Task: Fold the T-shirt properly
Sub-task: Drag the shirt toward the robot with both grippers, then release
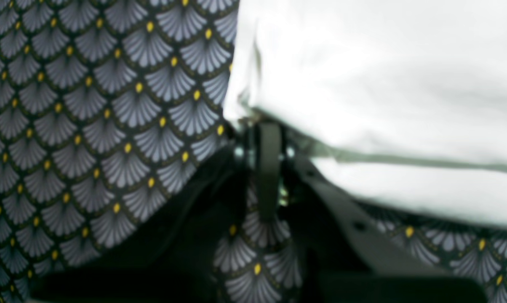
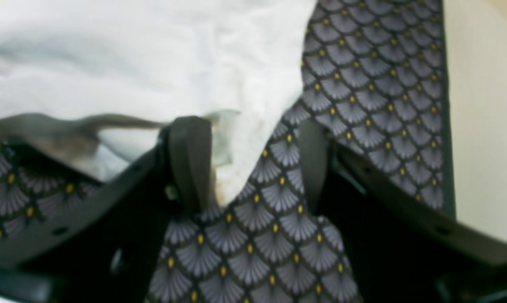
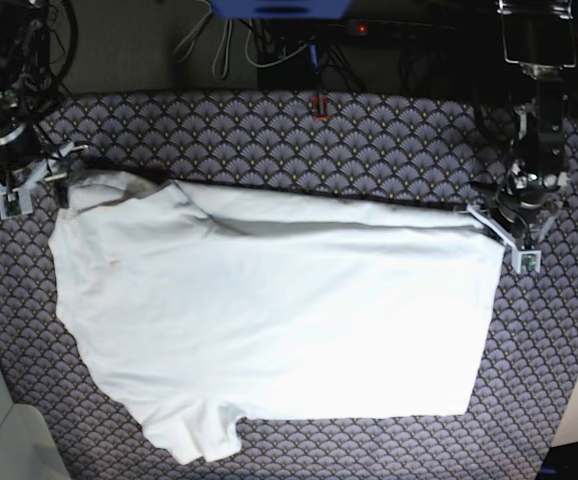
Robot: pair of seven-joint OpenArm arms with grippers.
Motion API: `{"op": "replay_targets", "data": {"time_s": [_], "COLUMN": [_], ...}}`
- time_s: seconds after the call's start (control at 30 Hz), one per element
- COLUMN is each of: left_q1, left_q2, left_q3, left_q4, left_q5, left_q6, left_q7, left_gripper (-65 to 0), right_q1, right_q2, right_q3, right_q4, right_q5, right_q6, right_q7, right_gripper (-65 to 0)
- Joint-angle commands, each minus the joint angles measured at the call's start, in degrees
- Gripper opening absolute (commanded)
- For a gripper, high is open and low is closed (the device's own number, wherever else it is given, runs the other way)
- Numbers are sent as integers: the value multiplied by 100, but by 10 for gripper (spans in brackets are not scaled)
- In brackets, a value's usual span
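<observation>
T-shirt [image 3: 279, 320] spread flat on patterned tablecloth [image 3: 369, 140] | left arm [image 3: 517, 215] at hem corner | right arm [image 3: 14, 175] at shoulder

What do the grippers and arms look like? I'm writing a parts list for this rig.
Each gripper has dark matte fingers with rounded tips on black brackets with small holes. From the base view, the left gripper and right gripper have pale grey frames on black arms; black cables loop behind the right arm.

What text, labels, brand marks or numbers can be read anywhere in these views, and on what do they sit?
None can be read.
T-shirt: plain white, with no print or tag showing.
Patterned tablecloth: only repeating fan shapes with yellow dots, no lettering.
Equipment along the far edge: too small and dark to show any marking.
</observation>
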Motion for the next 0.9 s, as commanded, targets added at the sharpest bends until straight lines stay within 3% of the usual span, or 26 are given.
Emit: {"op": "replay_targets", "data": {"time_s": [0.0, 0.33, 0.87], "left_q1": [-53, -61, -53], "left_q2": [-109, -91, -91], "left_q3": [-51, -15, -7], "left_q4": [105, 105, 105], "left_q5": [43, 43, 43], "left_q6": [29, 29, 29], "left_q7": [-76, -76, -76], "left_gripper": [-645, -645, -645], "right_q1": [-74, -321, -39], "right_q2": [25, -1, 34], "right_q3": [21, -31, -322], "right_q4": [139, 157, -336], "right_q5": [90, 90, 90], "right_q6": [-19, -19, -19], "right_q7": [131, 140, 183], "right_gripper": [-293, -290, -290]}}
